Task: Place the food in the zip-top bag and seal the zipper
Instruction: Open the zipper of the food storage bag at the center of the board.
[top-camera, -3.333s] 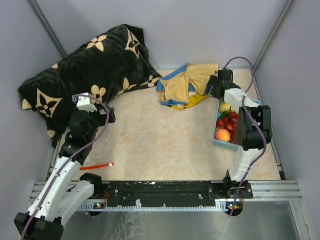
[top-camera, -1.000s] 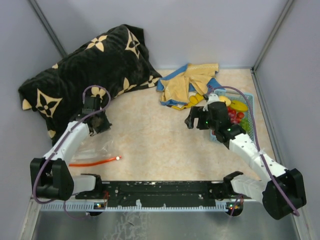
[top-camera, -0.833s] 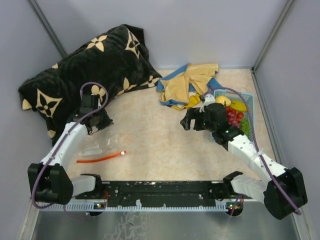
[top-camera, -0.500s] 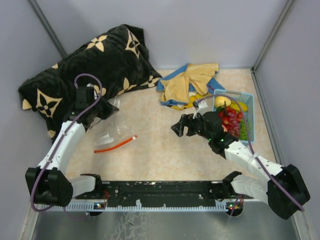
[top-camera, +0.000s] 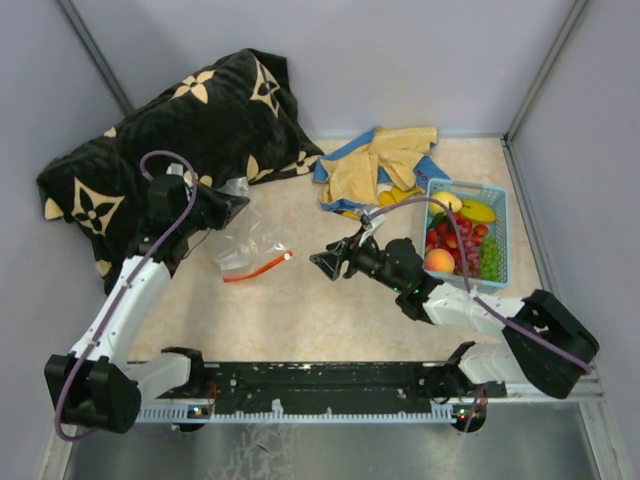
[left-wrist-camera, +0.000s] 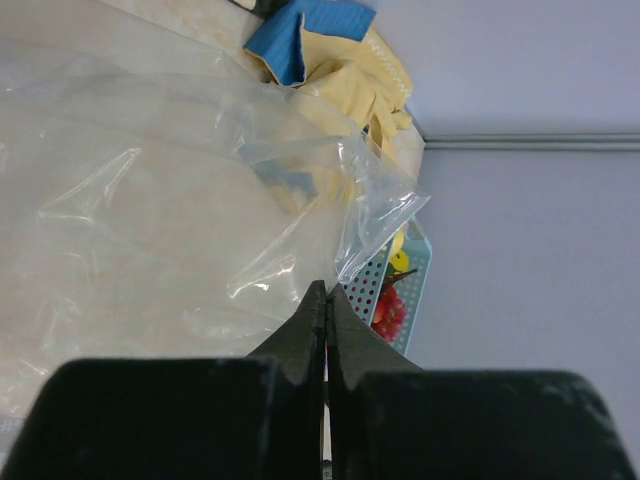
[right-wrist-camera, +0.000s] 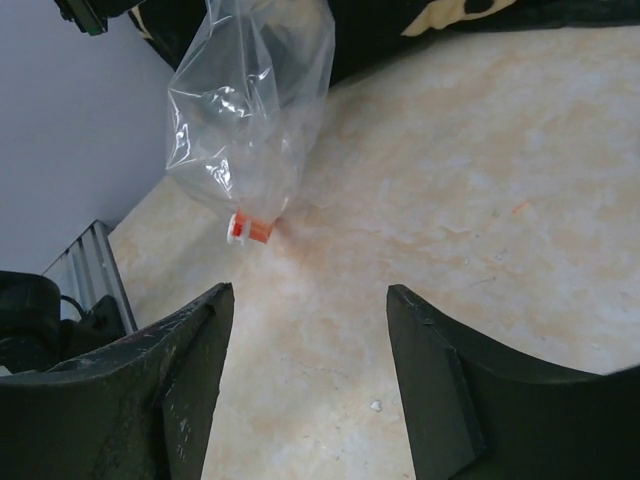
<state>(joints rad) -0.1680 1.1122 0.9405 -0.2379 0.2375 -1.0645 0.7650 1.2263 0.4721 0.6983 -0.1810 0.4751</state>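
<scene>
The clear zip-top bag hangs from my left gripper, which is shut on its upper plastic edge. The red-orange zipper sags at the bag's bottom, just above the table, its white tip showing in the right wrist view. My right gripper is open and empty, well above the table right of the bag and pointing at it. The food, small plastic fruits, lies in the light-blue basket at the right, behind the right arm.
A black cushion with cream flower prints fills the back left corner, right behind the left gripper. A crumpled yellow-and-blue cloth lies at the back centre, next to the basket. Grey walls close in both sides and the back.
My left gripper has lifted the bag off the table and carried it back and to the right. My right arm has swung left from the basket toward the bag, its jaws narrowing somewhat.
</scene>
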